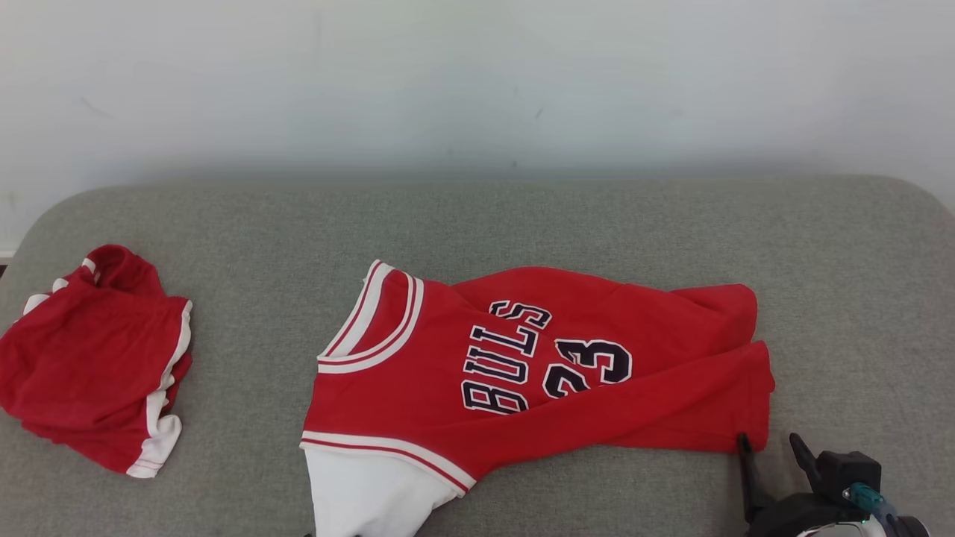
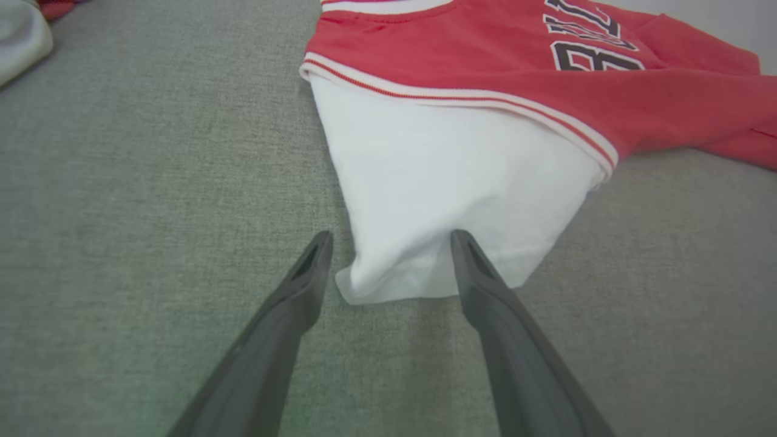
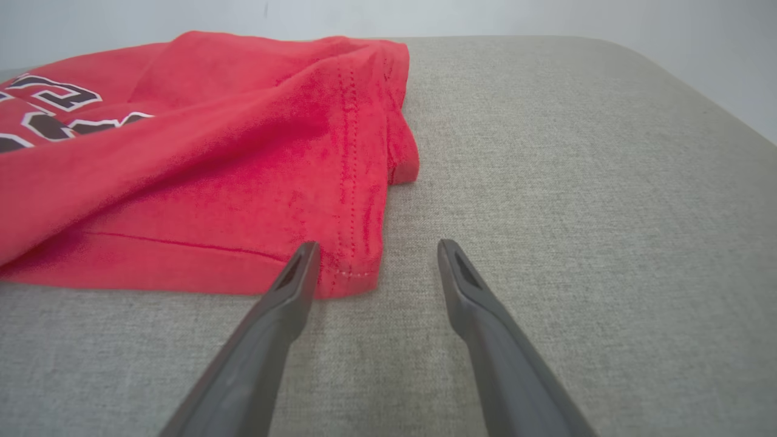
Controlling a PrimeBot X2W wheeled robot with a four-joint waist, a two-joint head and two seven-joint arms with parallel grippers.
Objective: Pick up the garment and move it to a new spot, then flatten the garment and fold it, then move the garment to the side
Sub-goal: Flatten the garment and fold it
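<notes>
The head camera looks forward and down from above the near edge of the grey cushion (image 1: pixel 597 224), taking in the whole red jersey (image 1: pixel 522 358) and the wall (image 1: pixel 477 74) behind. The left wrist camera sits low and close, facing along the left hand (image 2: pixel 391 240) at the white sleeve (image 2: pixel 449 200), which the head view cuts at its bottom edge. The right wrist camera, equally low, faces along the right hand (image 3: pixel 376 249) at the hem corner (image 3: pixel 355 267), which the head view shows at lower right

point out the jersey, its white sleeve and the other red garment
jersey (image 1: pixel 388 395), head view, red chest by the collar
white sleeve (image 2: pixel 449 176), left wrist view, its middle
other red garment (image 1: pixel 89 365), head view, middle of the pile
</notes>
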